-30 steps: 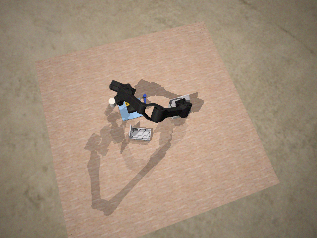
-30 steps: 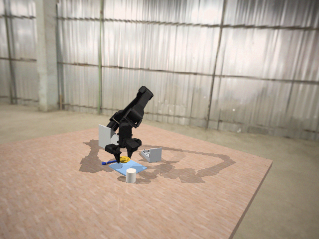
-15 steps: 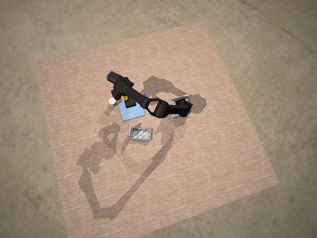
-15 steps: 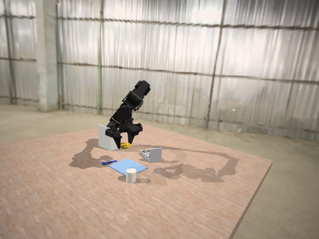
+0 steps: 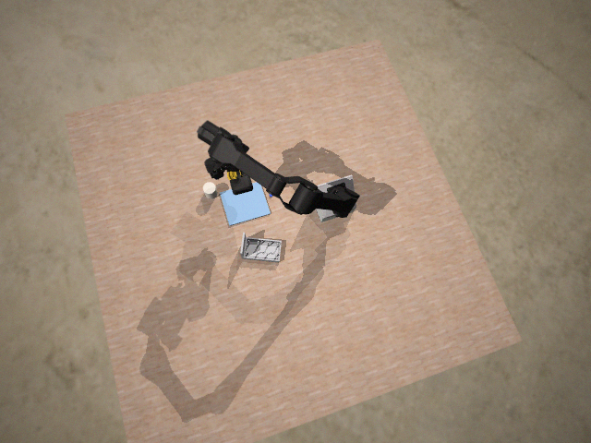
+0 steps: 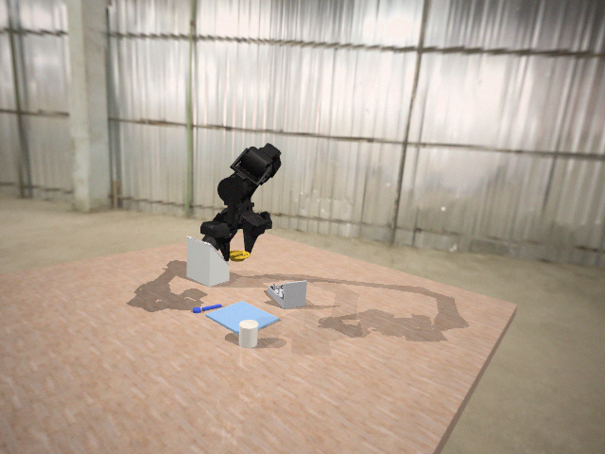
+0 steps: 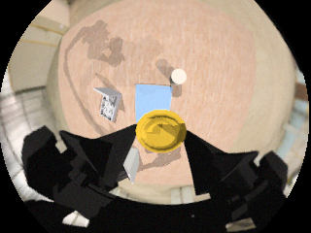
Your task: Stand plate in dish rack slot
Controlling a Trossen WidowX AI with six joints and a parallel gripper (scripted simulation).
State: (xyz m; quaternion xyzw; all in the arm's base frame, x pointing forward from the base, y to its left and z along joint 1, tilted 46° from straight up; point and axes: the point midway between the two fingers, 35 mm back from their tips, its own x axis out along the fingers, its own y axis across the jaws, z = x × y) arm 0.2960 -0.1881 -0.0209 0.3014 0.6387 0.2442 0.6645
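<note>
The yellow round plate (image 5: 232, 175) (image 6: 239, 255) (image 7: 160, 131) is held roughly flat in the air, well above the table. My gripper (image 6: 239, 254) (image 7: 160, 130) is shut on it, with one fingertip at each side of its rim. The small grey dish rack (image 5: 261, 260) (image 6: 295, 294) (image 7: 117, 106) stands on the table with rails inside and a taller panel at one end. No plate shows in its slots. In the wrist view the rack is to the left of the plate and beyond it.
A light blue mat (image 5: 247, 208) (image 6: 241, 315) (image 7: 153, 99) lies near the rack. A white cylinder (image 5: 209, 189) (image 6: 248, 335) (image 7: 178, 76) stands by its edge. A blue utensil (image 6: 211, 307) lies beside it. A taller light-grey, slant-topped block (image 6: 207, 268) (image 7: 131, 166) stands near the arm.
</note>
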